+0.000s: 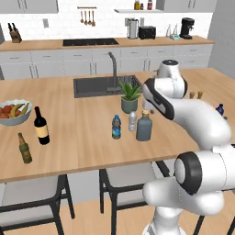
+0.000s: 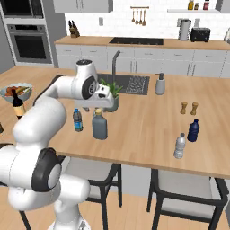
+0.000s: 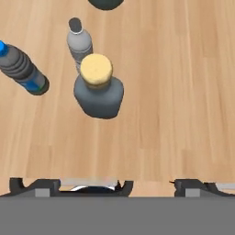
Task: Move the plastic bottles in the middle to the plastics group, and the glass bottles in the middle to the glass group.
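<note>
hand [image 3: 149, 186] spread above glass bottle [image 3: 98, 91] (water bottles [image 3: 79, 42] crowd beside it).

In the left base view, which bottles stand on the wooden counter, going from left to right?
Beer bottle → wine bottle → blue-label water bottle → pale water bottle → squat grey-blue bottle → dark-blue bottle, partly behind the arm.

You've got 3 upright mid-tabletop: squat grey-blue glass bottle [image 3: 98, 94] w/ tan cap, pale water bottle [image 3: 79, 43] just behind, blue-label bottle [image 3: 21, 69] beside.
</note>
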Robot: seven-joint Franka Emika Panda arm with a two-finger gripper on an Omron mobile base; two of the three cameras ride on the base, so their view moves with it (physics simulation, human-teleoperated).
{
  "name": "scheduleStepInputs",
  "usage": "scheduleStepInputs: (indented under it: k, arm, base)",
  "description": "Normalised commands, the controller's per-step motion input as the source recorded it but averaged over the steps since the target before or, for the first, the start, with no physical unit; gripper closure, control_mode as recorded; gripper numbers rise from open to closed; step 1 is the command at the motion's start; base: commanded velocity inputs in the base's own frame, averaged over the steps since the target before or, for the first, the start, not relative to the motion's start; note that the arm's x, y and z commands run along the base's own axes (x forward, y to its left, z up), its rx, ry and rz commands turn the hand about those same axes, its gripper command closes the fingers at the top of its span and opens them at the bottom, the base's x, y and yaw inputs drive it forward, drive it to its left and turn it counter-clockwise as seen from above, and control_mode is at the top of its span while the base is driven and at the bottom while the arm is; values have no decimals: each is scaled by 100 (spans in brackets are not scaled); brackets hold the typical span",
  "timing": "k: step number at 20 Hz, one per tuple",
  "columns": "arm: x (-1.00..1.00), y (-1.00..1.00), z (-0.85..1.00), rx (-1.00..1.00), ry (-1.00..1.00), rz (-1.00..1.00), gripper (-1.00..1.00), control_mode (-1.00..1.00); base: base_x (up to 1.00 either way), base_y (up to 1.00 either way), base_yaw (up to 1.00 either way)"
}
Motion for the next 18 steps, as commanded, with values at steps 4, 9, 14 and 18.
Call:
scheduleStepInputs:
  k: [4,9,14,18]
  arm:
    - [67,9,-13,0,7,0,-100,-100]
    - [40,21,-22,0,0,0,-100,-100]
    - [38,22,-32,0,0,0,-100,-100]
    - [27,6,-36,0,0,0,-100,-100]
  base:
    - [0,0,0]
    - [0,0,0]
    - [0,0,0]
    - [0,0,0]
